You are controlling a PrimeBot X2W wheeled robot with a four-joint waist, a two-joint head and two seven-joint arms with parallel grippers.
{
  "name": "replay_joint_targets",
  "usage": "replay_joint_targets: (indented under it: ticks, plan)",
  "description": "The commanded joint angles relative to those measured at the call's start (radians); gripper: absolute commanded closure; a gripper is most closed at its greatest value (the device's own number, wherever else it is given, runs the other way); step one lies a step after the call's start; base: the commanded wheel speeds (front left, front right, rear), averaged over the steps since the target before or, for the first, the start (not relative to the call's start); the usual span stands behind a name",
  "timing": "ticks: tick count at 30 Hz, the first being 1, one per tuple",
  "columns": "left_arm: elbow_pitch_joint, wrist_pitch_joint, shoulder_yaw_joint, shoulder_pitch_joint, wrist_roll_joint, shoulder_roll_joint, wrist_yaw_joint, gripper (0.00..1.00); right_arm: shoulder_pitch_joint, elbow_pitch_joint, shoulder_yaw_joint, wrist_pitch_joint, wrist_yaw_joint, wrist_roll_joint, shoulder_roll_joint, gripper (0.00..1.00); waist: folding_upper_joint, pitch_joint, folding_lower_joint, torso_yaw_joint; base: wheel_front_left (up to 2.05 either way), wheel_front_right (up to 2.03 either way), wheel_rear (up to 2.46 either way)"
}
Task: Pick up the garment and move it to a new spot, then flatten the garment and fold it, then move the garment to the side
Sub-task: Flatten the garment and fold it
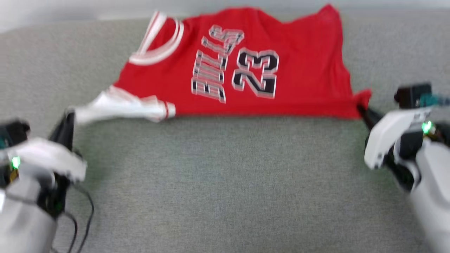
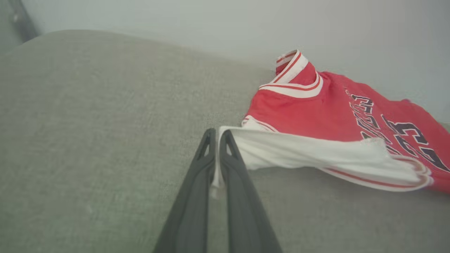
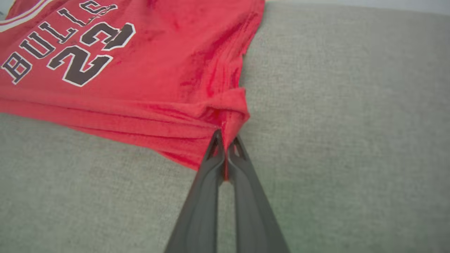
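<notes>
- Garment [image 1: 299,70] up by the far edge of the grey fabric-covered counter [image 1: 225,175], about midway between its left and right edges, red front facing up.
- Black lettering reading BULLS and a big 23 [image 1: 256,73] across the chest, turned sideways in the head view.
- Left hand [image 1: 70,115] is over by the counter's left edge, long dark fingers clenched on the tip of the white sleeve end [image 1: 119,105]. The left wrist view has it plainly: white cloth [image 2: 299,151] pinched between the closed tips of the left hand [image 2: 218,135], with the sleeve drawn out in a long strip toward the red body [image 2: 299,109].
- Right hand [image 1: 362,110] is over toward the right edge, clamped on the red hem corner. The right wrist view shows the right hand [image 3: 226,138] with a bunched fold of the garment [image 3: 158,70] squeezed between its tips.
- Between the two hands, the garment's near edge runs in a straight, taut line.
- White trim [image 1: 158,42] with thin red stripes curls at the far left of the garment.
- Head view is blurred, and both forearms are smeared.
</notes>
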Motion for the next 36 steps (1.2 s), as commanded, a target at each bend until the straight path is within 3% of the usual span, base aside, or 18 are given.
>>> replay_joint_targets:
  ticks: [1,8,13,24,28,36]
  plan:
    - [-0.014,-0.01,0.032,0.094,-0.023,0.032,0.026,1.0,0.078,-0.017,-0.017,-0.008,-0.007,0.009,-0.039,1.0,0.0,-0.085,0.0001,0.012,0.0,0.0,0.0]
    - [-0.188,-0.001,0.059,0.426,-0.06,0.05,0.13,1.0,0.374,-0.15,-0.073,0.01,-0.01,0.052,-0.051,1.0,0.0,-0.202,0.0001,0.023,0.0,0.0,0.0]
    - [-0.358,0.033,0.082,0.626,-0.096,0.075,0.232,1.0,0.588,-0.293,-0.141,0.062,-0.01,0.036,-0.044,1.0,0.0,-0.259,0.0001,0.033,0.0,0.0,0.0]
    - [-0.775,0.124,0.131,0.946,-0.142,0.164,0.445,1.0,0.919,-0.635,-0.316,0.25,-0.01,-0.079,0.071,1.0,0.0,-0.312,0.0001,0.033,0.0,0.0,0.0]
    - [-0.872,0.151,0.122,0.935,-0.126,0.186,0.47,1.0,0.918,-0.714,-0.328,0.303,-0.008,-0.11,0.107,1.0,0.0,-0.306,0.0001,0.031,0.0,0.0,0.0]
    - [-0.9,0.205,0.05,0.753,-0.069,0.168,0.443,1.0,0.783,-0.726,-0.261,0.367,-0.004,-0.151,0.122,1.0,0.0,-0.242,0.0001,0.026,0.0,0.0,0.0]
